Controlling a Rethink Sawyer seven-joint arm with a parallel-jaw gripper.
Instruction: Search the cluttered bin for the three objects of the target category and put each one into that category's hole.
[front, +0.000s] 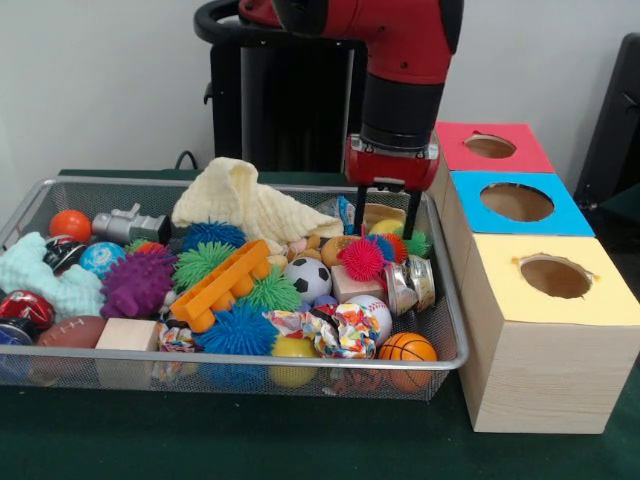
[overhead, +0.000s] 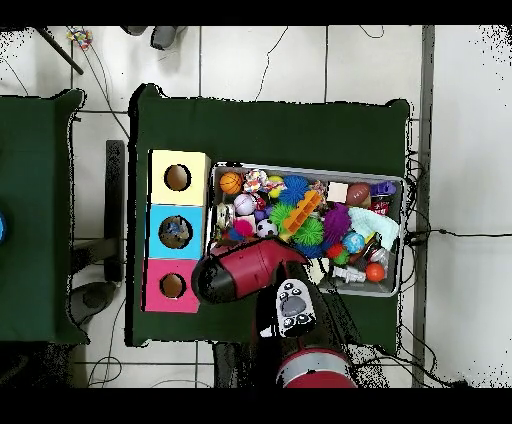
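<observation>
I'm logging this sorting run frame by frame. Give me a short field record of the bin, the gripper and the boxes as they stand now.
bin: wire basket crowded with balls, spiky toys and a cream cloth
gripper: gripper open, fingers lowered into the bin's back corner nearest the boxes
held: nothing visible
boxes: pink box, blue box, yellow box, one round hole each
near gripper: red spiky ball

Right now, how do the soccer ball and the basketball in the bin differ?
The soccer ball is white with black patches; the basketball is orange with black lines. The soccer ball sits mid-bin among spiky toys; the basketball lies in the front corner of the wire bin nearest the yellow box. The soccer ball is partly hidden, the basketball mostly exposed. Both are small round sports balls.
</observation>
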